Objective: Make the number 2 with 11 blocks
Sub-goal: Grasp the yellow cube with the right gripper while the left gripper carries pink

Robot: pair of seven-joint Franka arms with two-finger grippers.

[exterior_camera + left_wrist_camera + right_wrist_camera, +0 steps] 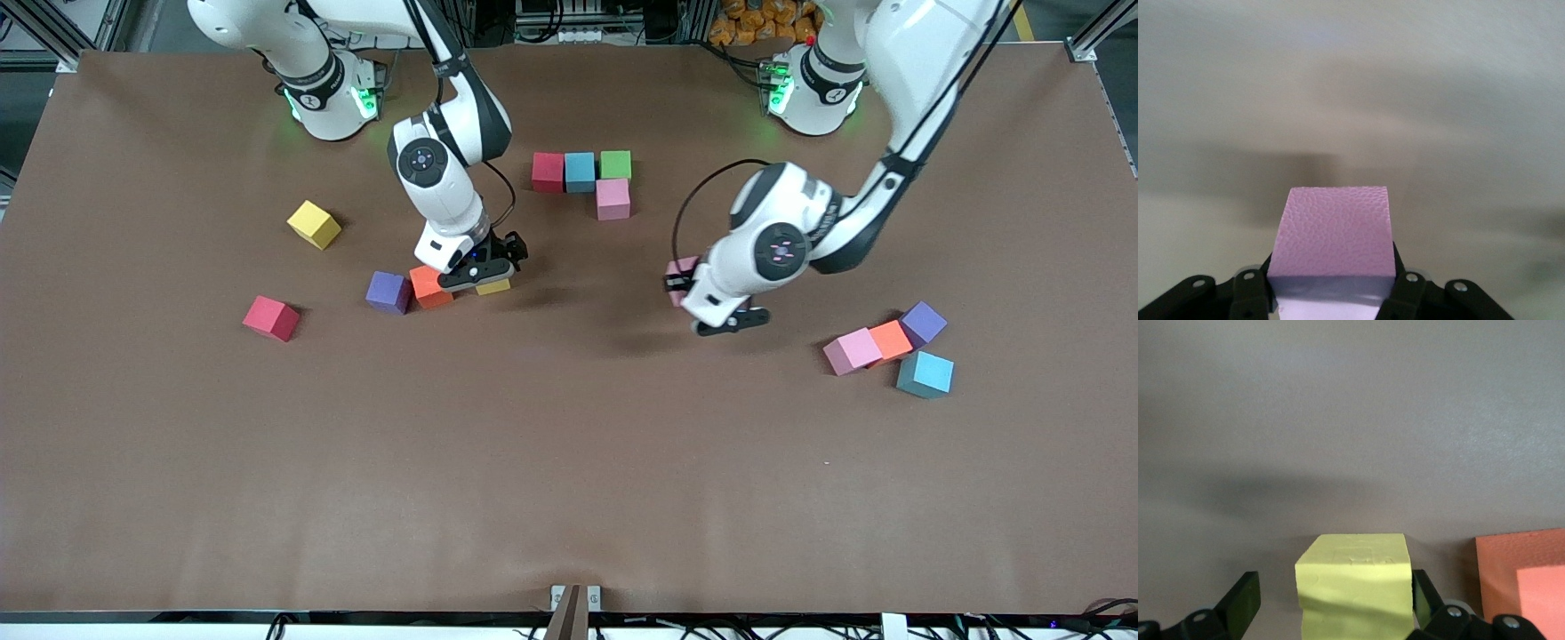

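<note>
Left end effector [680, 283] clamping pink block [1333, 230] aloft; right end effector [480, 276] open astride yellow block [1355, 590]

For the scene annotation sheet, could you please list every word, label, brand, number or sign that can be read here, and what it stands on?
None can be read.
Blocks: plain coloured faces with no print, including the pink block in the left gripper and the yellow block between the open fingers of the right gripper; that one bears only a faint embossed mark, not legible.
Arm joint caps: small coloured marks, too small to read.
</note>
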